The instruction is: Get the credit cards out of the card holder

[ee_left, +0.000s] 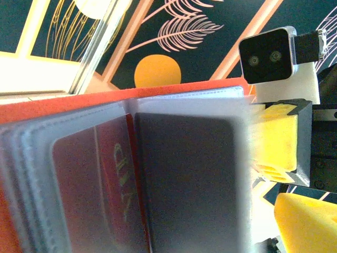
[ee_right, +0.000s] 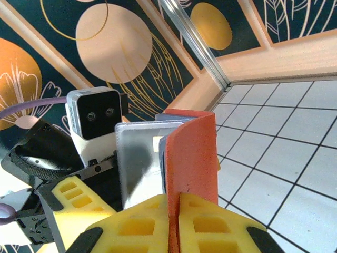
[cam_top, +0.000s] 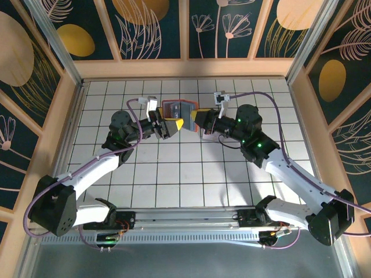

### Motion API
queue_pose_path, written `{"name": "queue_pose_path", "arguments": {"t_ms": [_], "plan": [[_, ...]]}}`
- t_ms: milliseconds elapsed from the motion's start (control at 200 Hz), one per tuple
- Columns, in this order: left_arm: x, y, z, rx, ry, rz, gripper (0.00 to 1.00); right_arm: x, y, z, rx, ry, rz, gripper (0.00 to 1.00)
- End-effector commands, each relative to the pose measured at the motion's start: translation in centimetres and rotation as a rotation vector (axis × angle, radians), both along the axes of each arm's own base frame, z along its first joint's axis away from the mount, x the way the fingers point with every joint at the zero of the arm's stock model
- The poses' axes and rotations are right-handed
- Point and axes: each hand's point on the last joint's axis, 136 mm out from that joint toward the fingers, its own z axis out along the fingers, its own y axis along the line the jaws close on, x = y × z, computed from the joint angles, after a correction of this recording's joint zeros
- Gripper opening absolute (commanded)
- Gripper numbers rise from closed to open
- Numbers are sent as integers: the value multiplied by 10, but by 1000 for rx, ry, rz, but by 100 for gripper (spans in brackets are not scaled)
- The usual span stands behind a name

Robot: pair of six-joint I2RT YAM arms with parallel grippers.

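The card holder [cam_top: 178, 108], orange-red outside, is held up off the tiled floor between the two arms. My right gripper [ee_right: 174, 205] is shut on its orange cover [ee_right: 192, 153]. In the left wrist view the holder [ee_left: 63, 108] stands open and very close, its clear sleeves showing a dark red card [ee_left: 100, 184] with gold letters and a dark card [ee_left: 189, 179]. My left gripper [cam_top: 171, 126] is open right beside the sleeves, with one yellow finger [ee_left: 308, 221] showing at the lower right. A silvery sleeve [ee_right: 139, 163] faces the left arm.
The white tiled floor [cam_top: 174, 174] stretches toward the arm bases. Wooden walls [cam_top: 185, 68] with dark flower panels close in the back and both sides. The right wrist camera [ee_left: 266, 55] sits just beyond the holder's far edge.
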Motion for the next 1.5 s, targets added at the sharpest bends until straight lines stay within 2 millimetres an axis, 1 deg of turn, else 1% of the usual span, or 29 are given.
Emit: {"name": "queue_pose_path", "arguments": {"t_ms": [0,165,205,270,345,410,470,716,811,846,946,1096,1191,1376,1491], "plan": [[-1,-1,11,-20,-39,-25,99,-3,-5,33,26,-78,-26,0],[2,-3,6,-18,-21,-25,99,-3,-3,32,9,-75,-30,0],[4,-4,4,-16,-14,-22,96,-3,-3,33,10,-77,-28,0],[6,-5,2,-14,-3,-22,85,-4,-2,35,16,-80,-23,0],[8,-7,-2,-11,12,-19,71,-5,-1,36,19,-83,-19,0],[11,-7,-5,-9,19,-8,55,-4,-1,37,18,-83,-22,0],[14,-8,-8,-6,28,-4,43,-3,0,38,14,-79,-23,0],[21,-9,-14,3,62,23,11,1,-4,32,-10,-37,-57,0],[22,-9,-18,6,81,27,2,2,-5,29,-18,-26,-66,0],[21,-9,-20,2,88,28,0,3,-4,28,-19,-25,-65,0],[19,-10,-20,-20,104,21,0,2,-2,28,-17,-24,-51,0],[20,-13,-24,-29,128,34,0,-2,6,27,-3,-25,10,0],[20,-18,-25,-33,143,38,0,-4,12,22,-5,-15,46,0],[16,-22,-30,-43,172,36,0,-5,13,17,-14,-7,79,0],[11,-20,-38,-36,193,27,0,-7,12,17,-12,-9,87,0]]}}
